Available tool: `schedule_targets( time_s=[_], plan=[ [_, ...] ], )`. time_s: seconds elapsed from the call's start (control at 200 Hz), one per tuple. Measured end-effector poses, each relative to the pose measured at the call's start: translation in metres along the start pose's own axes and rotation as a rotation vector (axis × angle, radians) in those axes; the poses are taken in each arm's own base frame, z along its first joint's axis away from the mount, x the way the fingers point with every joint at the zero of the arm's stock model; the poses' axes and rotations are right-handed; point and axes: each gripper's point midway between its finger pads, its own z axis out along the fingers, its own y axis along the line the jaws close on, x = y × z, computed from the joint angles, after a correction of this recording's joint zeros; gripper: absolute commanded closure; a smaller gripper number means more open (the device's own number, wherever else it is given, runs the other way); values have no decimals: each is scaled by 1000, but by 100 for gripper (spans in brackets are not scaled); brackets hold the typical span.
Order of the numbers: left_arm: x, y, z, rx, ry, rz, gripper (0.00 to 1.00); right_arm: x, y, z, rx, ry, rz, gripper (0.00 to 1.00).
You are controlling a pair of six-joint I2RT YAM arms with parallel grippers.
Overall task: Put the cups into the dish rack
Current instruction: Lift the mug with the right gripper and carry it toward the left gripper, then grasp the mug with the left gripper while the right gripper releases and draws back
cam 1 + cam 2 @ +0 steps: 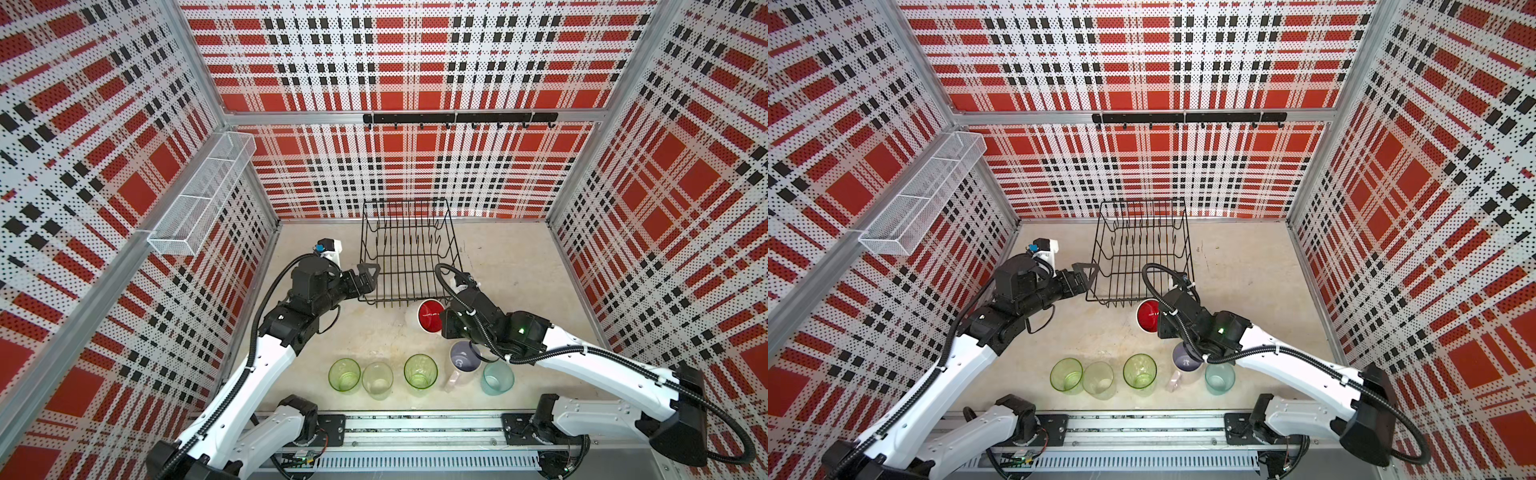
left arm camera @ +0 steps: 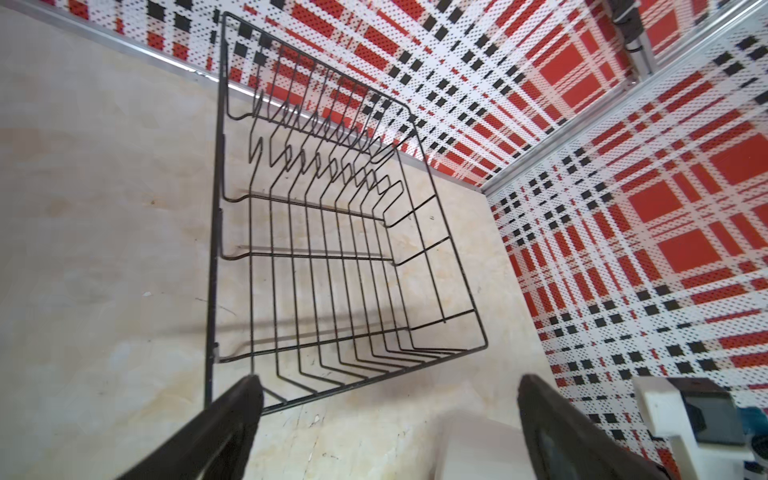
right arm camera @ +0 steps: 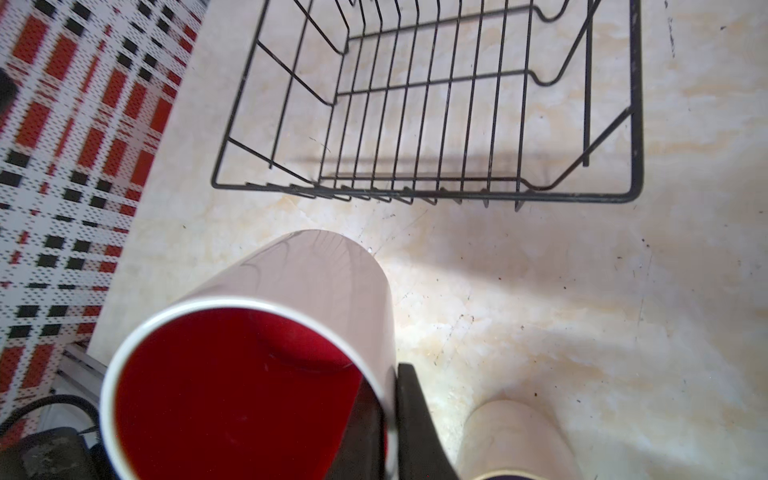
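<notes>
In a top view the white mug with red inside point(image 1: 430, 316) sits tilted at 6 o'clock of the dish rack point(image 1: 409, 253), nearer the right arm. Left wrist view: the left gripper point(image 2: 388, 382) gapes wide and empty beside the rack. Right wrist view: the right gripper point(image 3: 388, 399) pinches the mug's rim. The rack lies at 12 o'clock, along the mug's long axis.

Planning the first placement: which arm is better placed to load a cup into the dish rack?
Right: the right fingers are shut on the white mug with red inside, near the empty dish rack. The left fingers are open, holding nothing.
</notes>
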Motion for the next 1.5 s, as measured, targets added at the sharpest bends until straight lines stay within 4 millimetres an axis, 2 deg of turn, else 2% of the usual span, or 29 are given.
schedule_targets(
  time_s=[0.246, 0.431, 0.566, 0.727, 0.872, 1.138, 1.338, 1.503],
  plan=[
    [-14, -36, -3, 161, -44, -24, 2, -40, 23, -13, -150, -114, 95, 100],
    [-16, -64, -3, 308, -18, -33, 2, -81, 23, -15, -312, -173, 230, 100],
    [-20, -77, -5, 389, -13, -10, 2, -93, 24, -14, -365, -140, 265, 100],
    [-36, -95, -20, 572, -74, 0, 2, -106, 23, -21, -494, -82, 377, 100],
    [-30, -100, -22, 687, -63, -28, 2, -125, 26, -27, -612, -72, 465, 100],
    [-22, -115, -23, 789, -23, -7, 2, -137, 50, -26, -806, 12, 537, 100],
    [-11, -124, -16, 830, 23, -15, 2, -141, 66, -23, -915, 69, 557, 100],
    [-19, -127, -15, 854, -8, -31, 2, -142, 72, -20, -960, 92, 570, 100]
  ],
)
